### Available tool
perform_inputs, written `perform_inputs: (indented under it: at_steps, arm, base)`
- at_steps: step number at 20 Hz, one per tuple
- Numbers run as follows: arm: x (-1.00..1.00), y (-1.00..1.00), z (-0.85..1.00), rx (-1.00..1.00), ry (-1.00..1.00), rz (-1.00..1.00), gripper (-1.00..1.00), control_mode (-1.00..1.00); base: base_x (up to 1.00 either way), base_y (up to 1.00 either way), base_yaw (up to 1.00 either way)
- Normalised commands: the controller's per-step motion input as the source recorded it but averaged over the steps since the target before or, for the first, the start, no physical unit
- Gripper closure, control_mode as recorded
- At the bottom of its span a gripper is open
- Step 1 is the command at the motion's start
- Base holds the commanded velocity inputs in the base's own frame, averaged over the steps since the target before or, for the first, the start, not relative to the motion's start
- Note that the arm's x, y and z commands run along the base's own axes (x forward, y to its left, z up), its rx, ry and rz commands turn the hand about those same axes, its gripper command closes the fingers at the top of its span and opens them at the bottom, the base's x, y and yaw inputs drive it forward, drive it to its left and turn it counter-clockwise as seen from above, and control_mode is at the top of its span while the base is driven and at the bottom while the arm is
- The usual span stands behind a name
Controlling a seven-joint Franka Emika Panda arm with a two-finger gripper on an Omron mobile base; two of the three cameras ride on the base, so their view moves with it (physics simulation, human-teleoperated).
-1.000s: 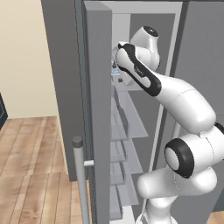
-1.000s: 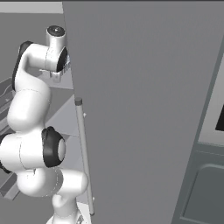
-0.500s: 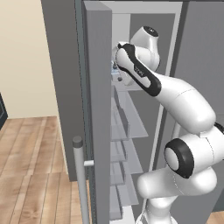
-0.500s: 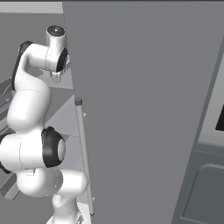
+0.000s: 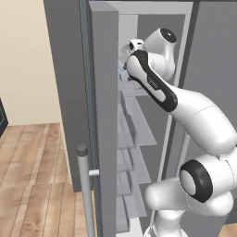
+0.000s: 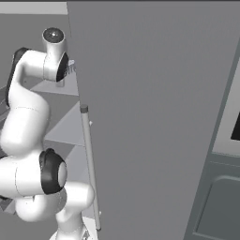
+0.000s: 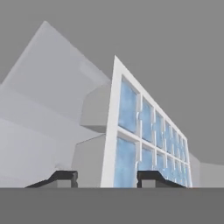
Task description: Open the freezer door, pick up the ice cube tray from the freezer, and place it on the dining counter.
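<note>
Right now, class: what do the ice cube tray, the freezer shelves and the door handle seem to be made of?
Ice cube tray: probably white matte plastic, its thin grid holding pale blue, ice-like cubes.
Freezer shelves: likely glass or clear plastic; thin, translucent plates.
Door handle: apparently brushed metal; a smooth silver-grey bar.

You are looking at a glossy white arm (image 5: 194, 115) built of rounded, bulbous segments, with black bands at its joints, a black round cap above the freezer door (image 5: 104, 120) handle, and small dark finger tips (image 7: 151, 177).
</note>
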Motion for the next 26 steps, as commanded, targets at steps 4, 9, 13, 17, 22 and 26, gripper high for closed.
perform_inputs:
  at_steps: [4, 9, 13, 17, 22, 26]
  arm:
    - [-0.36, -0.02, 0.14, 0.00, -0.30, 0.00, 1.00, -1.00]
    - [-0.16, -0.12, 0.24, 0.00, -0.28, -0.02, 1.00, -1.00]
    - [-0.21, -0.30, 0.32, 0.00, -0.11, -0.03, 1.00, -1.00]
    - [-0.54, -0.22, 0.45, 0.00, 0.00, -0.01, 1.00, -1.00]
    - [-0.90, -0.12, 0.46, 0.01, 0.02, -0.03, 1.00, -1.00]
    - [-1.00, -0.10, 0.07, 0.00, 0.00, -0.03, 1.00, -1.00]
  base:
    - [0.00, 0.00, 0.00]
    - [0.00, 0.00, 0.00]
    - [0.00, 0.00, 0.00]
    - [0.00, 0.00, 0.00]
    - [0.00, 0.00, 0.00]
    - [0.00, 0.00, 0.00]
